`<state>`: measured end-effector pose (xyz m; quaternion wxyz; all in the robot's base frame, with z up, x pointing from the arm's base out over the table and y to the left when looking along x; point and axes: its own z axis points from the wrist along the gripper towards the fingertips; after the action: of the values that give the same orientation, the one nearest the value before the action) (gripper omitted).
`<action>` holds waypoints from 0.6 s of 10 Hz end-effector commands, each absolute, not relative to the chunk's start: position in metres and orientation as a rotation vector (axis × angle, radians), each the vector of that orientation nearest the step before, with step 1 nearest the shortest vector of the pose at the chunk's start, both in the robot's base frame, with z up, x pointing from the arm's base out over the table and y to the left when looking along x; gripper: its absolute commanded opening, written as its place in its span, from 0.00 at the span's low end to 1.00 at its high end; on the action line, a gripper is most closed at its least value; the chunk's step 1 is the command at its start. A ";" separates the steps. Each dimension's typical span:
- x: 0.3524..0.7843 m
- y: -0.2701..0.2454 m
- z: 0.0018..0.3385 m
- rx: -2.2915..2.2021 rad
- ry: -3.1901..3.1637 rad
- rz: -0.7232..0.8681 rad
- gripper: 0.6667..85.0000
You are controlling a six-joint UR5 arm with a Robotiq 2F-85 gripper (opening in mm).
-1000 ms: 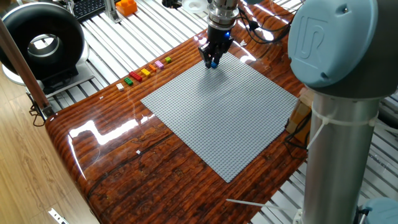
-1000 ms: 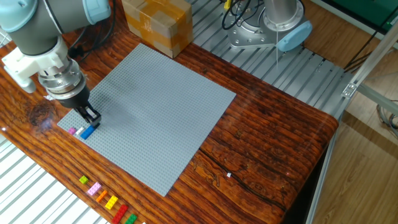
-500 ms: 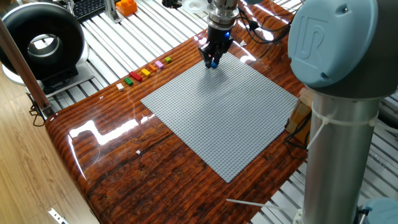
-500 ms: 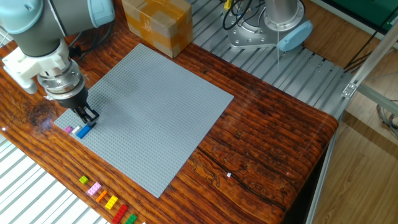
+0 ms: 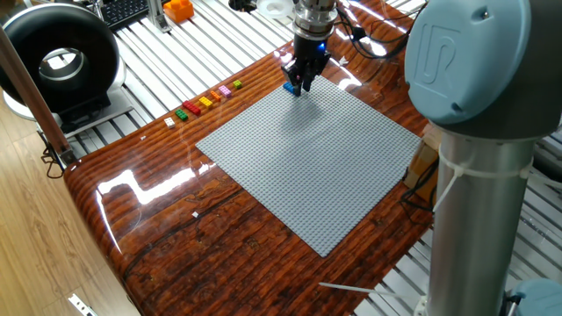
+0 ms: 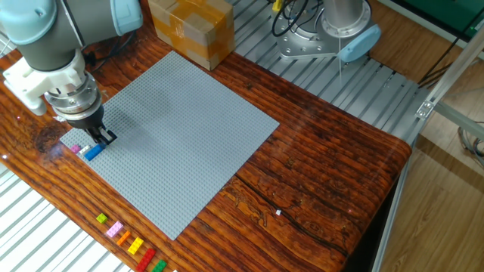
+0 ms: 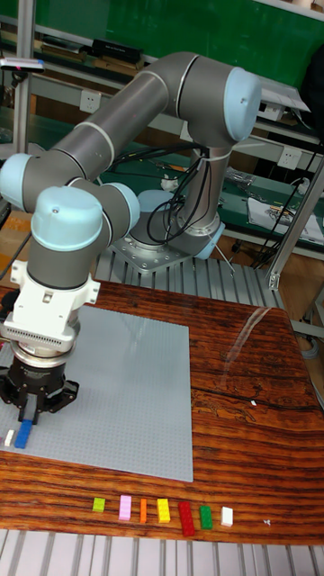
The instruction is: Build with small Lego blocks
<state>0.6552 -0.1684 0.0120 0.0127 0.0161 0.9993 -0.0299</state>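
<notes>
Since a second ago the grey baseplate (image 6: 166, 136) has slid and turned a little to the left on the counter (image 6: 333, 174), carrying the blue brick (image 6: 94, 152) and the pink brick (image 6: 76, 148) with it, and the gripper (image 6: 103, 138) has gone along with them.

Nearest the tall fixed view's camera, a row of loose small Lego blocks (image 7: 162, 511) lies along the counter's front edge, just clear of the baseplate: yellow-green, pink, orange, yellow, red, green, white. Behind them the baseplate lies flat. At its near left corner the blue brick sits on the studs, a white piece (image 7: 9, 437) just beside it at the plate's edge. The jaws stand narrow right over the blue brick's far end; whether they actually pinch it I cannot tell. Farther back a cardboard box (image 6: 190, 29) stands at the plate's far corner, and the arm's base (image 7: 171, 243) is mounted on the slatted metal beyond the counter.
</notes>
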 end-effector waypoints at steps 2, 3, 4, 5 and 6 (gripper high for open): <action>0.655 -0.165 0.015 0.055 3.115 -0.074 0.34; 0.656 -0.164 0.015 0.069 3.115 -0.067 0.30; 0.655 -0.165 0.015 0.091 3.116 -0.072 0.21; 0.655 -0.165 0.014 0.112 3.115 -0.071 0.13; 0.656 -0.166 0.014 0.115 3.112 -0.076 0.12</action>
<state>0.6545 -0.1664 0.0133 0.0108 0.0247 0.9992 -0.0285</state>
